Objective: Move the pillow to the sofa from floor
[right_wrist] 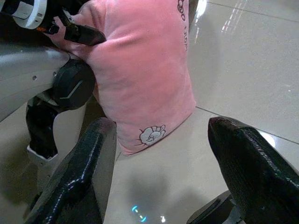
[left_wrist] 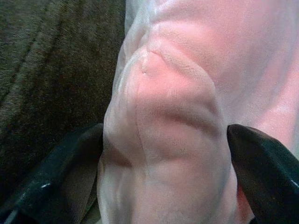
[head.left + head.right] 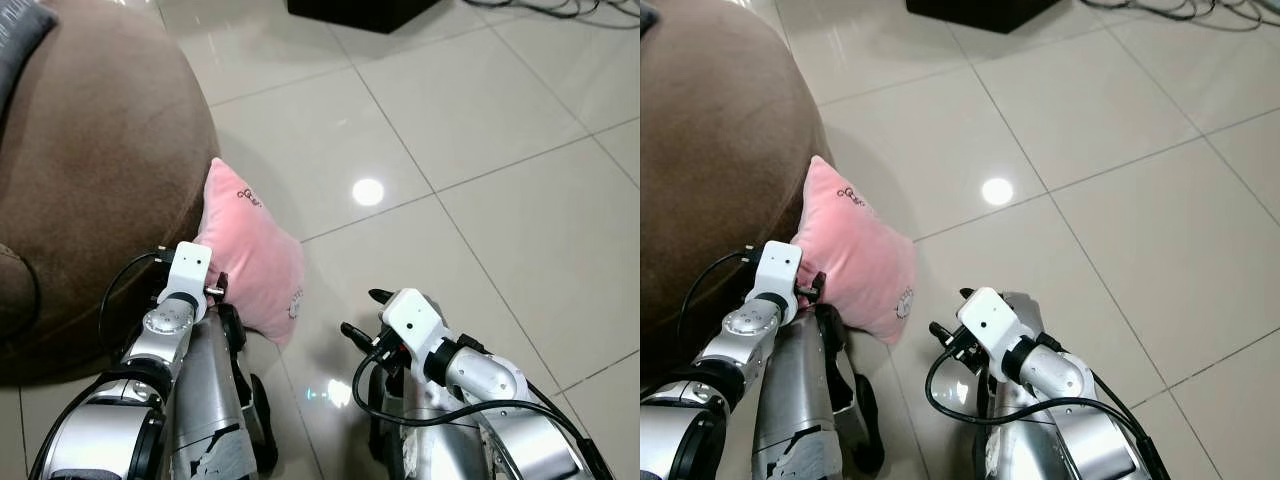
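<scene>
Where sofa [image 3: 90, 150] crowds gripped pillow [image 3: 250, 250]

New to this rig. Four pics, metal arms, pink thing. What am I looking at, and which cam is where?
It is a humanoid robot with two silver arms, each ending in a two-fingered black claw. The two wide pictures come from a stereo camera on its head, looking down. The two close-ups come from cameras on its wrists, looking along each claw's fingers. A pink pillow stands on the tiled floor, leaning against a brown sofa. The left claw is closed on a fold at the pillow's edge, one finger on each side. The right claw is open and holds nothing, low near the floor, facing the pillow.
</scene>
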Robot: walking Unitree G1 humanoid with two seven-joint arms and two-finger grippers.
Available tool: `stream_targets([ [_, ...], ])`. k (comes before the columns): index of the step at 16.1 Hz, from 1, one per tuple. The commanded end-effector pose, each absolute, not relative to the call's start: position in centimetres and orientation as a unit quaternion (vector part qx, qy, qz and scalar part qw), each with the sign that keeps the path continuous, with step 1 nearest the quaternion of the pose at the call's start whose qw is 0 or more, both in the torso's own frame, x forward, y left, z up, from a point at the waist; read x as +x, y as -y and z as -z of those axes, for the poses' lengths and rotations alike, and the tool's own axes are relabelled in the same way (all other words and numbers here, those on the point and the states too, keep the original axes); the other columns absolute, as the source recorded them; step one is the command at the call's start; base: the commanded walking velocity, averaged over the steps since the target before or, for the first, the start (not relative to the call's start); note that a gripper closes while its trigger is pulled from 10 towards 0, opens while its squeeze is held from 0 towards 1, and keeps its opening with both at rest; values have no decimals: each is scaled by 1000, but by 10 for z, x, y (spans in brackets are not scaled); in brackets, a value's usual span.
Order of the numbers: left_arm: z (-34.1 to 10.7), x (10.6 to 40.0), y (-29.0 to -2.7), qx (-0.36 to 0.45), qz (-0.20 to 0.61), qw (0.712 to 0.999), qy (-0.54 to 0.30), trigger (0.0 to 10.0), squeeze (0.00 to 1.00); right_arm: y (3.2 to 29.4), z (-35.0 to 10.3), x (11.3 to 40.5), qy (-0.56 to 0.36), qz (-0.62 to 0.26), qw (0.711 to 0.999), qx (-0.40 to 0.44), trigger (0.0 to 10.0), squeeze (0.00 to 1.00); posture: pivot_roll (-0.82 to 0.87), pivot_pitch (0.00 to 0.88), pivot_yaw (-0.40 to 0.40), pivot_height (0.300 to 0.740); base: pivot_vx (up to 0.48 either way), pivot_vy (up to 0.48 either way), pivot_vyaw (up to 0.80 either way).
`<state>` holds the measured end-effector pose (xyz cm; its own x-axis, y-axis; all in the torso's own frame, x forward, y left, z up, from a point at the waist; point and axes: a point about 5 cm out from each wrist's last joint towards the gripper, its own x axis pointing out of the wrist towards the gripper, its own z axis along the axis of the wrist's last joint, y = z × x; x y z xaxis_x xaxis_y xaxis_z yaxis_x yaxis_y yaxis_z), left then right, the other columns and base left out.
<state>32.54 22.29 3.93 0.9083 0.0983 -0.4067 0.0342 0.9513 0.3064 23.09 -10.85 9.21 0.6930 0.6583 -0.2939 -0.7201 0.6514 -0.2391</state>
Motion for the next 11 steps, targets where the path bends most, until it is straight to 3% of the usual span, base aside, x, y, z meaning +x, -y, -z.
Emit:
stream_targets([
  [1, -29, 317, -226, 165, -20, 956, -241, 2039, 0, 108, -90, 224, -98, -392, 899, -167, 10000, 0, -78, 349, 12, 493, 0, 0, 0],
  [2, -29, 317, -226, 168, -24, 955, -241, 0, 0, 108, -90, 224, -97, -393, 899, -169, 10000, 0, -78, 351, 13, 493, 0, 0, 0],
  [11, -31, 318, -229, 164, -32, 956, -240, 0, 0, 106, -86, 221, -101, -401, 893, -177, 10000, 0, -75, 348, 16, 493, 0, 0, 0],
])
